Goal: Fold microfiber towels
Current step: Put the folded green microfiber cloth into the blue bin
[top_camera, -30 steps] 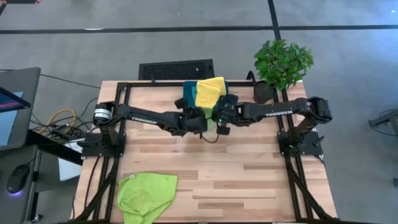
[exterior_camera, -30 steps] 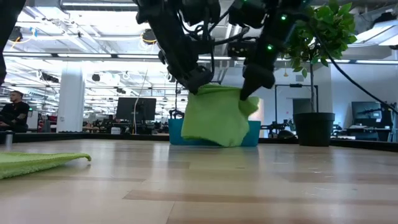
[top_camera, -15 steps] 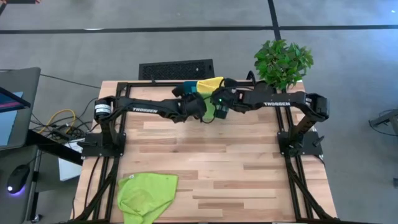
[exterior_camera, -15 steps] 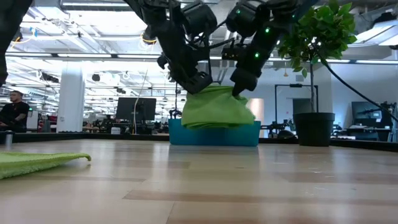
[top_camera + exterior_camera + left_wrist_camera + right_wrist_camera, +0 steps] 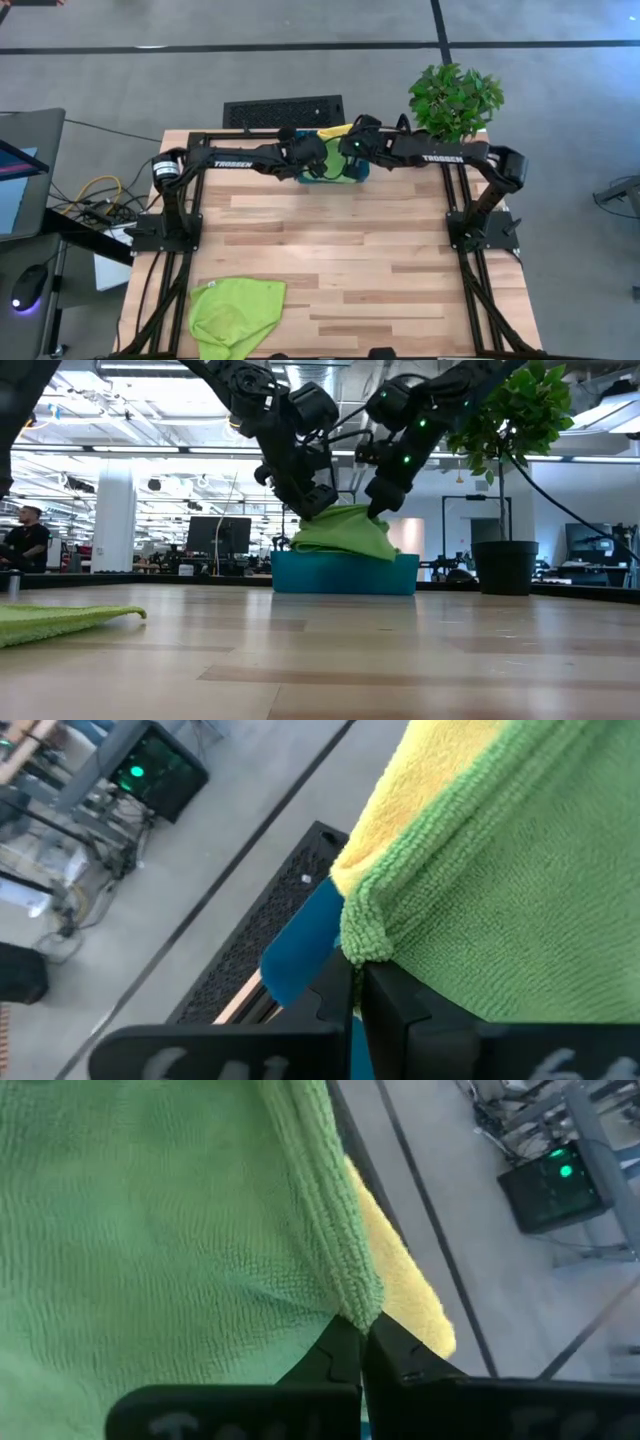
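Both hands meet over the teal bin (image 5: 345, 573) at the far edge of the counter (image 5: 340, 250). The left hand (image 5: 318, 503) and the right hand (image 5: 377, 508) are each pinched closed on an upper corner of the folded green towel (image 5: 343, 532), which hangs between them and rests on the bin, over a yellow towel (image 5: 440, 780). Another green towel (image 5: 235, 312) lies flat at the near left corner of the counter, well apart.

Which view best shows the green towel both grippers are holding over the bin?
Low view: the folded green towel shows whole, draped on the teal bin, pinched by left gripper and right gripper. High view: arms mostly hide it. Wrist views: only close-up edges against the yellow towel.
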Controlling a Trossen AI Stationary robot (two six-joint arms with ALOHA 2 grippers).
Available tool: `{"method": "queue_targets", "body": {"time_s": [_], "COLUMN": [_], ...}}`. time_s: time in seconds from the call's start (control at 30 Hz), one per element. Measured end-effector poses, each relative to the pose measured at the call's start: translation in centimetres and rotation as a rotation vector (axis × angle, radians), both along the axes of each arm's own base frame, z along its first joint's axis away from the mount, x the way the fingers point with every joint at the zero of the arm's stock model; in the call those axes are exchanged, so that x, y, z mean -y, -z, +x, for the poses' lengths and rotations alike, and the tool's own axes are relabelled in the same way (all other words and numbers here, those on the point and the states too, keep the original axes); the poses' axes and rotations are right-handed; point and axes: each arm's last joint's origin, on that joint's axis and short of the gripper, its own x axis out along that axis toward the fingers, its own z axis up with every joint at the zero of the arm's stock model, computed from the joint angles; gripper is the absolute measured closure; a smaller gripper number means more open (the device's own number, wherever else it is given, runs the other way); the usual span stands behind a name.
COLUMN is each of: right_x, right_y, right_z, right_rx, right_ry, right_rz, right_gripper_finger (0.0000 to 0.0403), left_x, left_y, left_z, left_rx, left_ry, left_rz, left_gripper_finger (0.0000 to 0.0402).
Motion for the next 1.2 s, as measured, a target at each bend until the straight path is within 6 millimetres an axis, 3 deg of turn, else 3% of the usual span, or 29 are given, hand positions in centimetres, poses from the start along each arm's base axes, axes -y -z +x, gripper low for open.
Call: {"method": "queue_targets", "body": {"time_s": [0.27,0.57,0.97,1.2], "right_x": [1.3,2.0,2.4,2.6], "right_y": [1.5,1.1,1.2,1.2], "right_z": [0.4,0.5,0.2,0.1], "right_rx": [-0.033,0.015,0.003,0.005], "right_ry": [0.004,0.02,0.027,0.034], "right_rz": [-0.018,-0.045,-0.044,-0.046], "right_gripper_finger": [0.0388,0.0388,0.0341,0.03], "left_x": [-1.1,-2.6,-3.2,-4.0], "left_y": [0.0,0.1,0.3,0.3], "left_z": [-0.3,-0.9,-1.3,-1.7], "left_rx": [0.025,0.052,0.043,0.049], "left_ry": [-0.022,-0.016,-0.019,-0.037], "left_rz": [-0.016,-0.063,-0.089,-0.091], "left_gripper_finger": [0.0401,0.0401,0.04,0.0338]}}
